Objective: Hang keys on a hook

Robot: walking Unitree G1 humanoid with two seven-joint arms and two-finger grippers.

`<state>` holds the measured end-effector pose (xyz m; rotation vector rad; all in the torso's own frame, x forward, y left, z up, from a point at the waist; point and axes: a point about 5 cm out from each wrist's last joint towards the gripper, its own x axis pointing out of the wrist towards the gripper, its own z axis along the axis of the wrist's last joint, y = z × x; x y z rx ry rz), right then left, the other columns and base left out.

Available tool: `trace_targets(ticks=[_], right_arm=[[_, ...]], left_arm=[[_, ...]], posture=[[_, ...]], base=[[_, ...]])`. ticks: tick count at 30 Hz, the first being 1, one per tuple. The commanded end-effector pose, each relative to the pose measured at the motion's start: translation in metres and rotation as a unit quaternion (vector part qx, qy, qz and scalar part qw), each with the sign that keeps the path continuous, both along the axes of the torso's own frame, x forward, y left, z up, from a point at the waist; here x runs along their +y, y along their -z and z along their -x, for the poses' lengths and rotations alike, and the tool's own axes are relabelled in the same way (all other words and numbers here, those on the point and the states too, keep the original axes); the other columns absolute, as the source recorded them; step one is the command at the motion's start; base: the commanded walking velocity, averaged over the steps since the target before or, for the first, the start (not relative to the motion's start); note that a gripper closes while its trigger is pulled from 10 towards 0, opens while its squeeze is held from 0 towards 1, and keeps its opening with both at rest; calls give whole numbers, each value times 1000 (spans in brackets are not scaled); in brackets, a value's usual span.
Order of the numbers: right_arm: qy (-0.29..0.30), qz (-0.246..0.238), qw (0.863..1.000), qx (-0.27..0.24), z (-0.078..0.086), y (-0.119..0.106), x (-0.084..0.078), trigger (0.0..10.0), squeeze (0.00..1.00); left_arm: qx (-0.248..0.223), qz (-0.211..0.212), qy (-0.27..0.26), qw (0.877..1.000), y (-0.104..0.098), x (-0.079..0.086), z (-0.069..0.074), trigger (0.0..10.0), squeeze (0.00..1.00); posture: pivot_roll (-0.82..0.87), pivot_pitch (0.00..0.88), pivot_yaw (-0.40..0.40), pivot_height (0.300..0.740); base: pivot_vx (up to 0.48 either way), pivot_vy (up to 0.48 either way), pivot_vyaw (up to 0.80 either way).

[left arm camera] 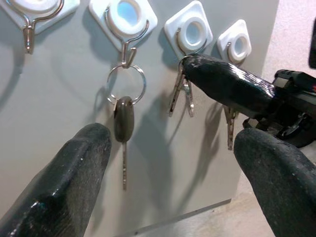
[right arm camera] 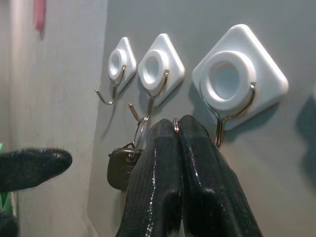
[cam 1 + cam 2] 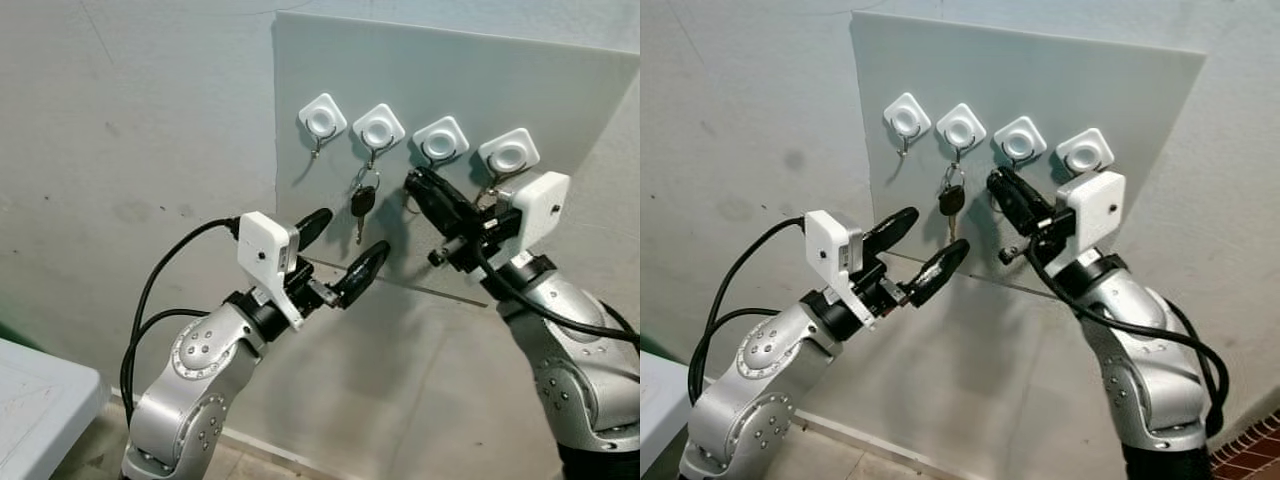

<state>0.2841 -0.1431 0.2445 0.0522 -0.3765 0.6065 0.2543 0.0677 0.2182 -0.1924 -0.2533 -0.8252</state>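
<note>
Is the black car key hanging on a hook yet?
Yes. The black key hangs by its ring from the second hook, with the left gripper open nearby.

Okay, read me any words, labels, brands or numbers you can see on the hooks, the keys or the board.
None can be read.
The four white hooks, the board and the black-headed key bear no visible writing.
The keys pinched in the right tool are too hidden to tell.

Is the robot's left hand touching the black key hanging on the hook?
Apart. The left wrist view shows the left gripper open, with bare board between its fingers and the black key hanging from its hook.
</note>
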Motion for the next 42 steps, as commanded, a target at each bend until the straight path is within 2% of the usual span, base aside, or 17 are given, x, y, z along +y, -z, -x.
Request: trace_targets(ticks=[1, 6, 7, 8, 10, 13, 15, 17, 24, 28, 31, 34, 42], right_arm=[[51, -27, 995, 82, -12, 23, -9, 10000, 0], [66, -81, 990, 90, -14, 21, -7, 10000, 0], [67, -100, 988, 92, -15, 19, -8, 10000, 0], [58, -141, 984, 89, -15, 16, -8, 10000, 0], [55, -156, 983, 85, -15, 13, -9, 10000, 0], [51, -209, 974, 71, -14, 4, -13, 10000, 0], [28, -238, 970, 42, -10, -4, -15, 10000, 0], [34, -227, 973, 35, -9, -5, -15, 10000, 0], [7, -229, 973, 29, -4, -7, -12, 10000, 0], [-5, -248, 968, 27, -3, -9, -13, 10000, 0], [-9, -241, 970, 19, -1, -9, -13, 10000, 0], [5, -205, 979, 11, 4, 0, -14, 10000, 0], [34, -191, 981, 32, 12, 17, -20, 10000, 0]], left_arm=[[-4, 4, -1, 1000, -4, 0, 3, 10000, 0], [0, 5, -2, 1000, -3, 1, 4, 10000, 0], [1, 6, -2, 1000, -3, 1, 4, 10000, 0], [1, 7, -1, 1000, -3, 0, 5, 10000, 0], [2, 7, -1, 1000, -3, 0, 5, 10000, 0], [4, 9, -1, 1000, -2, -1, 5, 10000, 0], [5, 11, -1, 1000, -2, -1, 6, 10000, 0], [6, 11, -2, 1000, -2, -1, 6, 10000, 0], [7, 13, -2, 1000, -3, -2, 6, 10000, 0], [7, 14, -2, 1000, -4, -2, 6, 10000, 0], [7, 14, -3, 1000, -4, -2, 6, 10000, 0], [7, 14, -4, 1000, -4, -2, 6, 10000, 0], [9, 17, -7, 1000, -4, -1, 7, 10000, 0]], posture=[[-3, 16, -41, 740], [3, 12, -41, 740], [3, 12, -41, 740], [5, 12, -42, 740], [5, 12, -42, 740], [6, 10, -44, 740], [6, 9, -44, 740], [6, 9, -44, 740], [6, 9, -44, 740], [7, 11, -45, 740], [8, 13, -45, 740], [8, 13, -45, 740], [6, 20, -45, 740]], base=[[0, 0, 0], [0, 0, 0], [0, 0, 0], [0, 0, 0], [0, 0, 0], [0, 0, 0], [0, 0, 0], [0, 0, 0], [0, 0, 0], [0, 0, 0], [0, 0, 0], [0, 0, 0], [0, 0, 0]])
